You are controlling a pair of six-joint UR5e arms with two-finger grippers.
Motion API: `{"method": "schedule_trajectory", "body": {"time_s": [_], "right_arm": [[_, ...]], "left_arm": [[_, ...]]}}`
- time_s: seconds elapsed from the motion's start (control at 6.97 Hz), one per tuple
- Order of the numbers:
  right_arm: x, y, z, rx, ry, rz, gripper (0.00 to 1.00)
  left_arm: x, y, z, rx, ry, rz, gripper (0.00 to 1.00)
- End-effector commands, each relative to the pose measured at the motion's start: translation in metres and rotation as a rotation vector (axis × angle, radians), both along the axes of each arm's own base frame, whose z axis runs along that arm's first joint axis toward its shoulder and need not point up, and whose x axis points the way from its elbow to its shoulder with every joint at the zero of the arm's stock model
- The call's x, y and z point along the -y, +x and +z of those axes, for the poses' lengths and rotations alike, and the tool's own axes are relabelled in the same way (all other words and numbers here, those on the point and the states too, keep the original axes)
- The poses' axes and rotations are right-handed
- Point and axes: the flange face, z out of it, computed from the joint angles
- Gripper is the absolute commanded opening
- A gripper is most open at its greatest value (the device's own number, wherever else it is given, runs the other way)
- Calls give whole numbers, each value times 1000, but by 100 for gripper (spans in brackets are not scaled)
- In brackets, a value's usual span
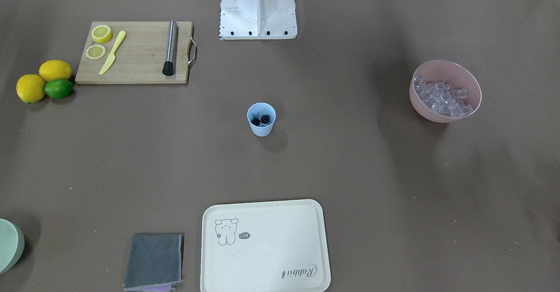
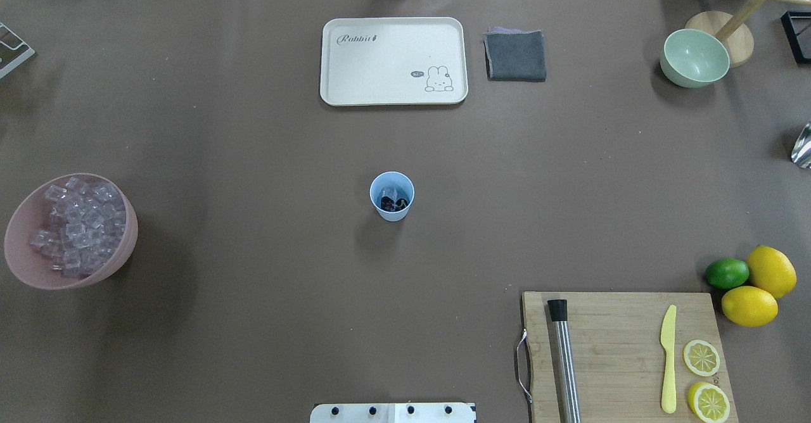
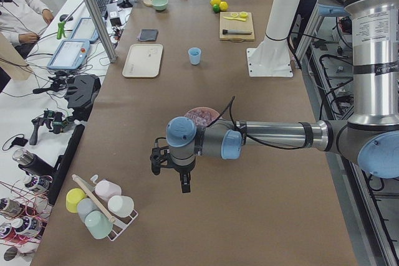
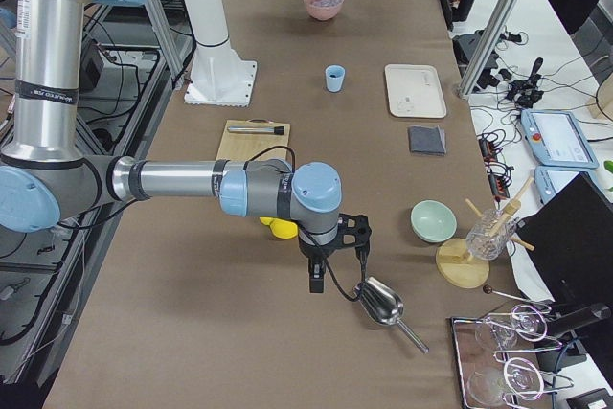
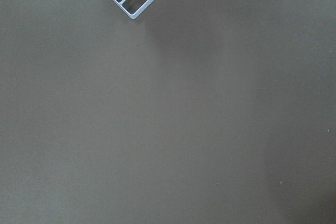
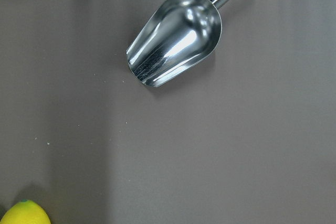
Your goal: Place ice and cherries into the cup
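Note:
The light-blue cup (image 1: 261, 119) (image 2: 391, 195) stands upright at the table's middle. Inside it lie the dark cherries (image 1: 260, 119) (image 2: 393, 204) beside a clear cube of ice (image 2: 388, 194). More ice (image 1: 444, 97) (image 2: 75, 223) fills the pink bowl (image 1: 437, 64) (image 2: 130, 233) on my left side. My left gripper (image 3: 181, 179) hangs over bare table beyond the pink bowl, far from the cup. My right gripper (image 4: 316, 280) hovers at the opposite end near a metal scoop. Both show only in the side views, and both are wide open.
A cutting board (image 2: 624, 347) carries a muddler, a yellow knife and lemon slices, with two lemons and a lime (image 2: 727, 273) beside it. A cream tray (image 2: 393, 61), grey cloth (image 2: 515, 56) and green bowl (image 2: 694, 59) line the far edge. The scoop (image 6: 176, 38) lies under the right wrist; a cup rack (image 3: 100, 207) sits near the left gripper.

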Motion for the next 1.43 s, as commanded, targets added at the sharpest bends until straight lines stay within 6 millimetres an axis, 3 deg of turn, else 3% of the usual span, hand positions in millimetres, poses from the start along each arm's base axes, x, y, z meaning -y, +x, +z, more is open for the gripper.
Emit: {"method": "schedule_trajectory", "body": {"time_s": [0.0, 0.14, 0.43, 1.29], "right_arm": [[1, 1, -9, -9, 17, 3, 100], [-1, 1, -10, -13, 18, 4, 100], [1, 0, -14, -11, 26, 1, 100], [14, -12, -27, -5, 61, -35, 100]], "left_arm": [[8, 20, -12, 22, -62, -67, 99], [9, 21, -18, 29, 6, -19, 99], [4, 22, -11, 33, 162, 197, 99], [7, 19, -12, 28, 115, 190, 99]]}}
